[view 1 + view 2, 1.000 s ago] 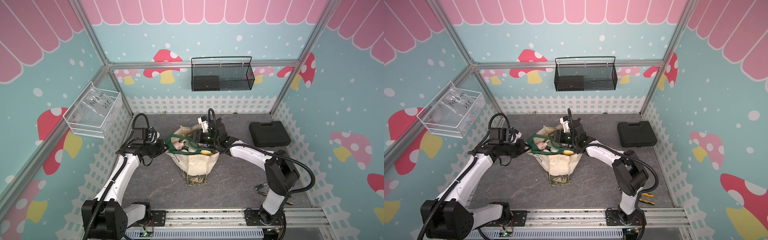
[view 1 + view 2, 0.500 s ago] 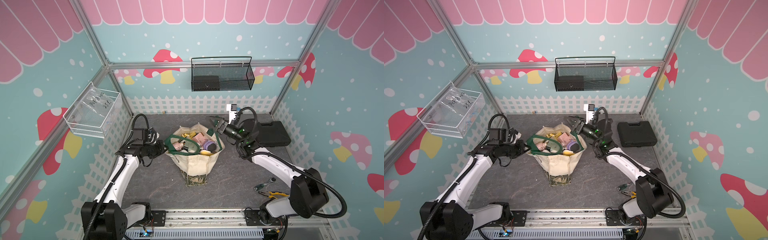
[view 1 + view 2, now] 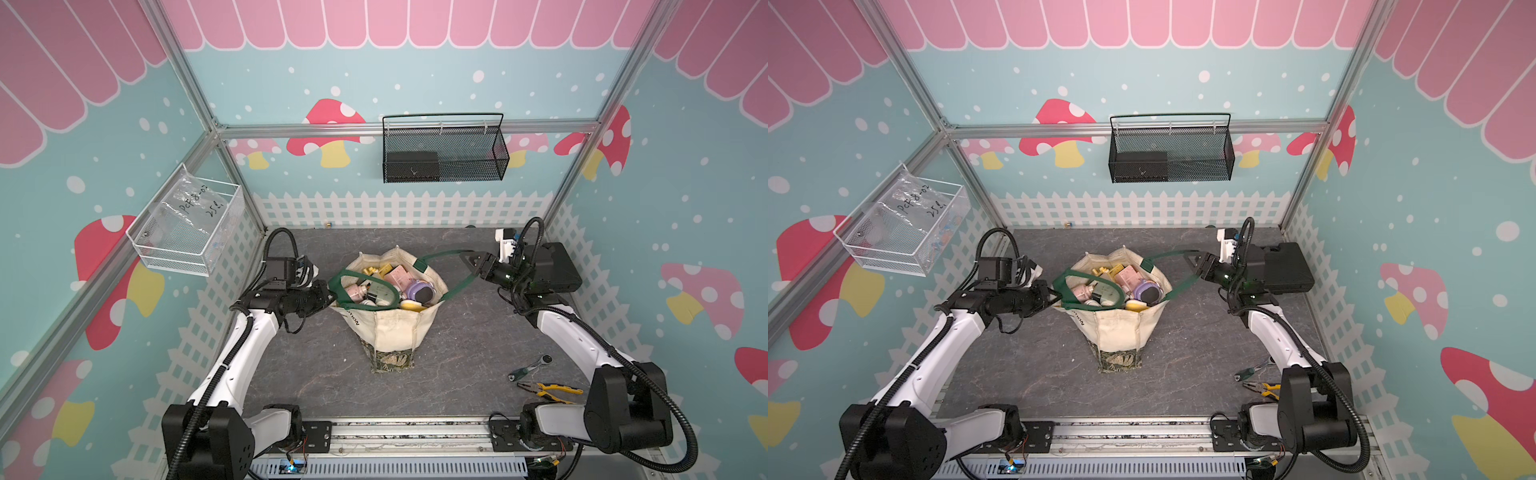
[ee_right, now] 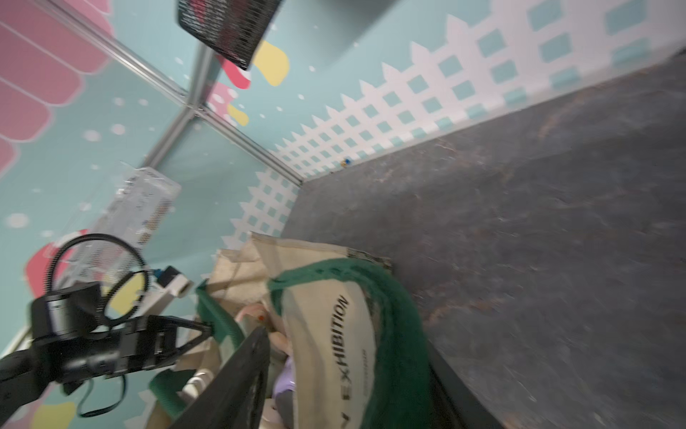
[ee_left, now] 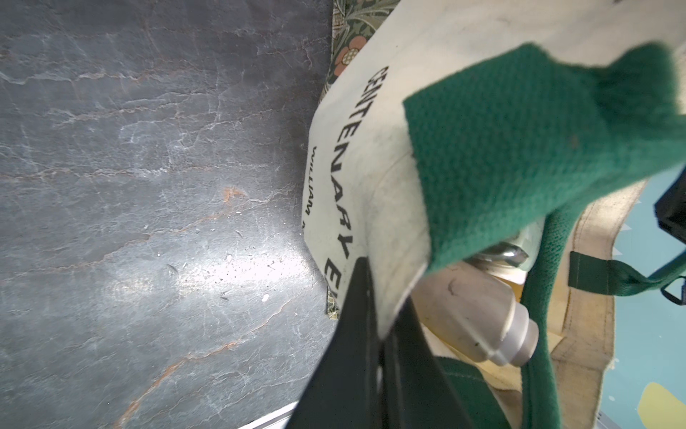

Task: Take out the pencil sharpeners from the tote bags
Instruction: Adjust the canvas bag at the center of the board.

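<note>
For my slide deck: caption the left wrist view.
Left claw pinching the cream tote bag by its rim, dark tabletop beside.

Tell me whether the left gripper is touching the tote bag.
Touching. The left wrist view shows the left gripper with its fingers closed on the cream rim of the tote bag, with the canvas pinched between them.

Coarse cream canvas tote bag [image 3: 390,328], rough-woven green strap handles [image 5: 519,148], matt veined stone-look tabletop [image 5: 148,185]
</note>
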Controlling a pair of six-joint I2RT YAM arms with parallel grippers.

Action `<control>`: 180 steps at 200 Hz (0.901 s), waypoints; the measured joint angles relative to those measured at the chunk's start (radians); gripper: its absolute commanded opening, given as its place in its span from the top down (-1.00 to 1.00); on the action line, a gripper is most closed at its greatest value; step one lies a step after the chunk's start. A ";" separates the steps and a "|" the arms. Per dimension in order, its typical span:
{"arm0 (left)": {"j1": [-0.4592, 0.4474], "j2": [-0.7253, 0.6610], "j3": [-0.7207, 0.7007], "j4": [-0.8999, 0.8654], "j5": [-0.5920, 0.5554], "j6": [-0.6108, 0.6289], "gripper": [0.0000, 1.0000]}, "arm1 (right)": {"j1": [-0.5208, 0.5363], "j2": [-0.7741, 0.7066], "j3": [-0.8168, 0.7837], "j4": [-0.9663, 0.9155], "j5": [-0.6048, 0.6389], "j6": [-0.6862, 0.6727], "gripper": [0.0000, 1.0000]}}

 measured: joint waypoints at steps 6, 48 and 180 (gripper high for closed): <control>0.000 0.000 0.000 0.000 0.000 0.000 1.00 | -0.007 -0.003 0.000 -0.048 0.033 -0.036 -0.25; 0.000 0.000 0.000 0.000 0.000 0.000 1.00 | -0.024 -0.010 0.005 -0.281 0.250 -0.219 -0.34; 0.004 -0.076 0.136 -0.143 -0.132 0.040 -0.15 | 0.257 0.106 0.314 -0.484 0.190 -0.447 -0.30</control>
